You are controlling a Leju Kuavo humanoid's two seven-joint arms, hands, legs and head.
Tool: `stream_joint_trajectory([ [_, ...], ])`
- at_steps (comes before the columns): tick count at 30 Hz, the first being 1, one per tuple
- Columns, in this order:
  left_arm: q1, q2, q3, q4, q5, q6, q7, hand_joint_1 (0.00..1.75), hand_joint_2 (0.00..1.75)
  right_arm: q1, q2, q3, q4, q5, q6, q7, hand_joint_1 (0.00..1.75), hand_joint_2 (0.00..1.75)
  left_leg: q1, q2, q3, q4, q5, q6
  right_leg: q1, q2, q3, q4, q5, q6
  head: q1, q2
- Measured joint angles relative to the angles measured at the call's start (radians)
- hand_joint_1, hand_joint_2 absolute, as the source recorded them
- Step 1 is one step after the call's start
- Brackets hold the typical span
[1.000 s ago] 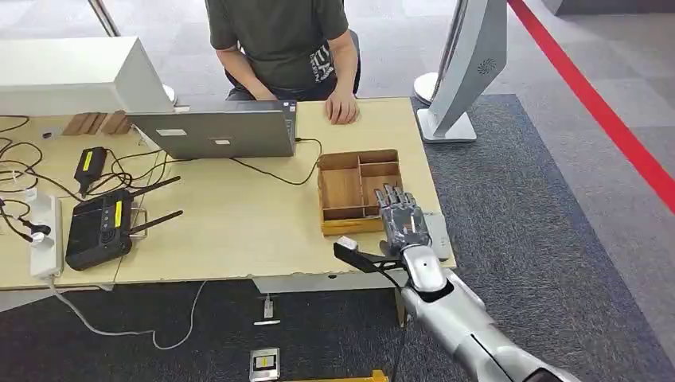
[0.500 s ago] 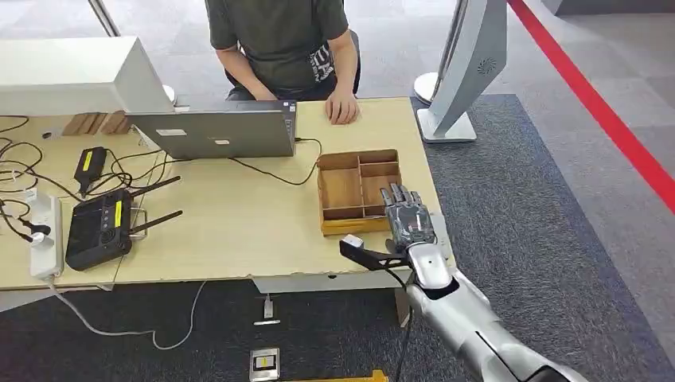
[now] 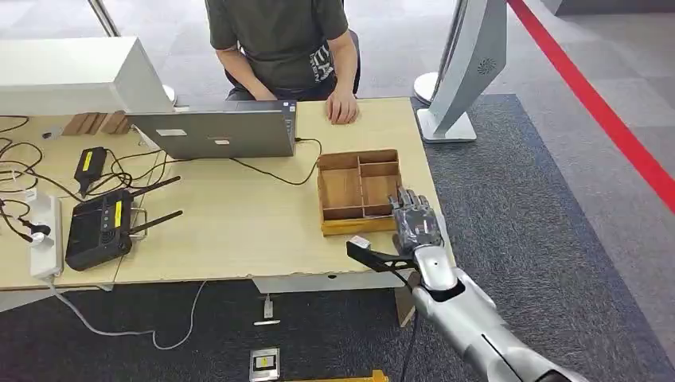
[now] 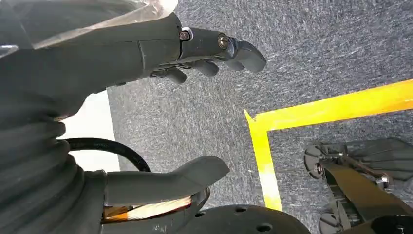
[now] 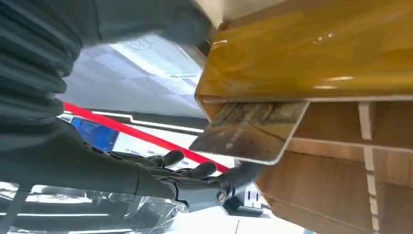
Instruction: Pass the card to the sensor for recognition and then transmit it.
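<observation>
The long pale wooden table [image 3: 239,223] filled the middle of the head view, with a person in a dark green shirt [image 3: 278,40] seated at its twelve o'clock edge, one of the person's hands [image 3: 342,107] resting flat on the wood. A silver open laptop [image 3: 215,131] stood at about eleven o'clock from the table's centre, and a black router with stub antennas [image 3: 103,227] lay at nine o'clock among tangled black cables. The brown wooden compartmented tray [image 3: 358,191] sat at three o'clock near the table's edge.

The silver right arm came up from five o'clock, and its dark-fingered right hand [image 3: 415,223] hung over the table corner just at four o'clock from the tray, fingers extended and lying close side by side. In the right wrist view a thin, glossy rectangular card [image 5: 251,131] with rounded corners sat against the tray's lacquered yellow-brown wall [image 5: 311,53], opposite the curled dark fingers [image 5: 204,170]; whether thumb and fingers actually pinched it I could not tell.

The left hand [image 4: 160,107] hung above speckled grey carpet [image 4: 302,58] crossed by glossy yellow floor tape [image 4: 336,107], its smooth grey thumb and darker fingers apart, holding nothing.
</observation>
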Motion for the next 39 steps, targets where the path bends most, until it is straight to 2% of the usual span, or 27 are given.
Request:
stream_joint_trajectory([
  [39, 0.000, 0.000, 0.000, 0.000, -0.012, -0.005, 0.003, 0.00, 1.75, 0.008, -0.002, -0.013, -0.047, 0.007, -0.010, -0.019, 1.75, 1.75, 0.000, 0.000, 0.002, 0.000, 0.000, 0.000, 0.000, 0.000, 0.002, 0.000, 0.000, 0.000, 0.000, 0.000],
])
